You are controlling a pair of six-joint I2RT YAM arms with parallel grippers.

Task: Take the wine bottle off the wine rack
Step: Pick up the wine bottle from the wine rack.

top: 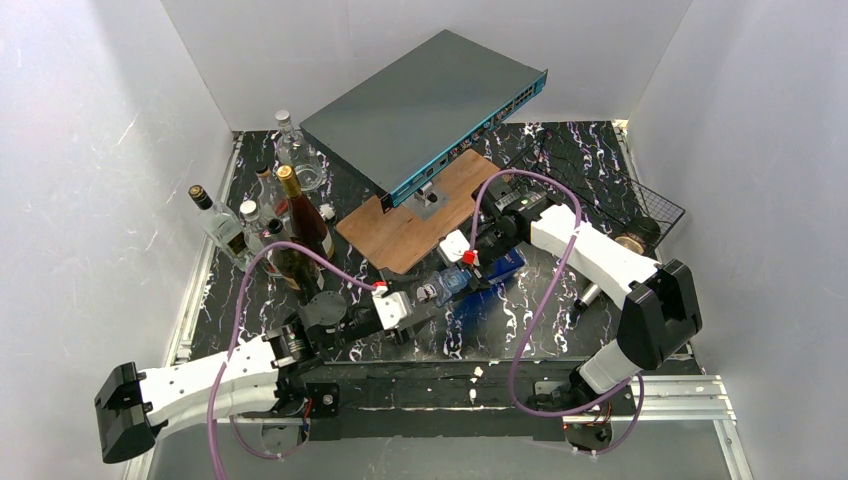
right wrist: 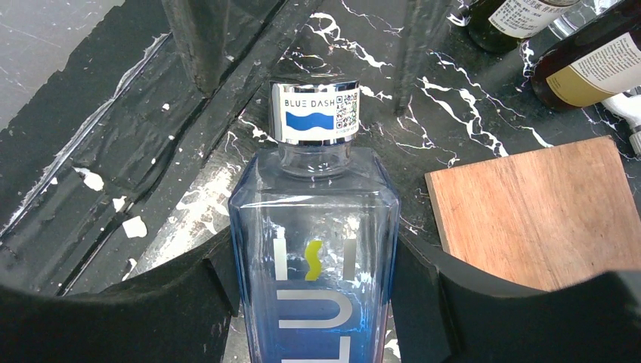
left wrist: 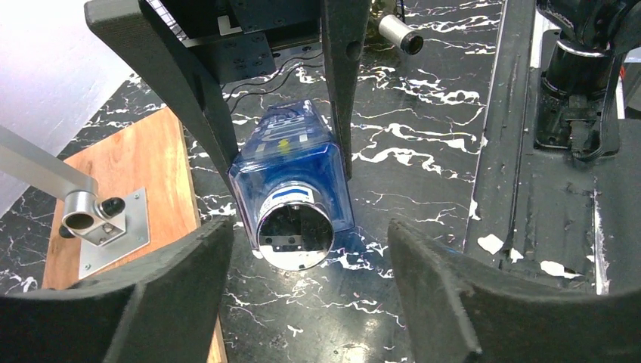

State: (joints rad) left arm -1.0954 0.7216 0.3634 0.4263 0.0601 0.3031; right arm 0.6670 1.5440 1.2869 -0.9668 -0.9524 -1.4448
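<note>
Top view high, looking down the table point(top: 590, 160), wrist views close, opposed, sharing the blue bottle point(left wrist: 291, 174)

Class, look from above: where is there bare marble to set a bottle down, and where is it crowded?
Bare marble lies between the wooden board and the wine rack, and at the near left between the bottle cluster and the left arm. The middle is crowded: the left hand and the right hand are at the blue bottle.
</note>
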